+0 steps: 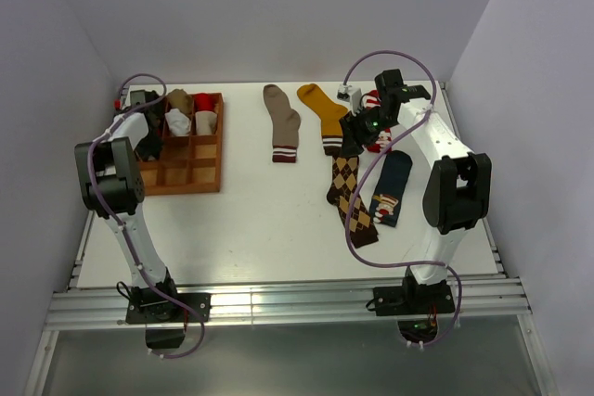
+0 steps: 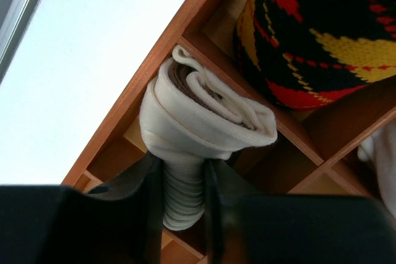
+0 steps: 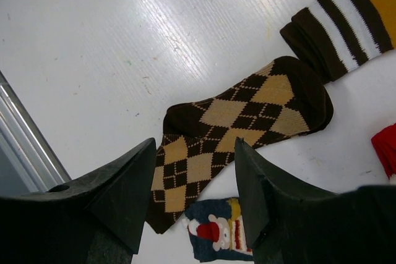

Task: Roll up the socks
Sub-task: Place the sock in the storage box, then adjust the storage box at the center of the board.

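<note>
My left gripper (image 2: 179, 174) is shut on the ribbed end of a rolled cream-and-brown sock (image 2: 204, 112), holding it over a cell at the left side of the wooden tray (image 2: 154, 60). In the top view that gripper (image 1: 148, 144) hangs over the tray's left column. My right gripper (image 3: 195, 159) is open and empty above the brown argyle sock (image 3: 235, 122), which lies flat. The navy cartoon sock (image 3: 219, 236) lies just beyond it. From above, the right gripper (image 1: 353, 144) hovers over the top of the argyle sock (image 1: 351, 187), left of the navy sock (image 1: 392, 187).
A taupe sock (image 1: 281, 122) and a mustard sock (image 1: 325, 113) lie flat mid-table. A red-and-white sock (image 1: 376, 104) sits behind the right arm. The tray (image 1: 221, 141) holds several rolled socks, one black, red and yellow (image 2: 315, 29).
</note>
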Controlling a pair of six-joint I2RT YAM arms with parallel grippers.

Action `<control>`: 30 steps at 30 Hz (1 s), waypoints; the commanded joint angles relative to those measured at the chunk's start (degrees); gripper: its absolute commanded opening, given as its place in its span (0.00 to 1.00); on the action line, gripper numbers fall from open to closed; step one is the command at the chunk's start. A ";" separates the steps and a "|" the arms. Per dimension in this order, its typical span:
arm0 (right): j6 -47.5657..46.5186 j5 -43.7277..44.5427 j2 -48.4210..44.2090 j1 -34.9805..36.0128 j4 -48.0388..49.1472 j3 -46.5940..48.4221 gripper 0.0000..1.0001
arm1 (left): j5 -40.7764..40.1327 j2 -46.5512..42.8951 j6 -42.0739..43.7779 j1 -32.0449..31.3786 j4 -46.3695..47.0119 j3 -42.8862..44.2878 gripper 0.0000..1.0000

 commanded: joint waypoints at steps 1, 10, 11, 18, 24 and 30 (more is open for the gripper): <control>0.28 0.17 -0.40 0.06 0.53 -0.16 0.61 | 0.62 -0.85 -0.11 1.09 -5.16 -2.93 0.29; 0.28 1.93 -1.28 0.06 1.32 -0.52 0.61 | 1.76 -6.38 0.85 0.92 -5.86 -1.79 0.50; 0.28 1.93 -1.37 0.06 1.50 -0.34 0.61 | 1.93 -6.82 1.12 0.92 -6.04 -1.44 0.52; 1.07 3.16 -1.81 0.14 3.52 0.01 0.61 | 5.80 -11.48 4.10 0.83 -4.11 -0.56 0.67; 0.98 8.50 -3.82 0.14 4.13 -1.73 0.61 | 6.16 -16.05 4.81 0.48 -3.84 0.41 0.67; -2.00 19.94 -12.00 0.06 9.58 -18.34 0.61 | 5.61 -25.62 4.19 -7.42 -2.97 -1.34 0.66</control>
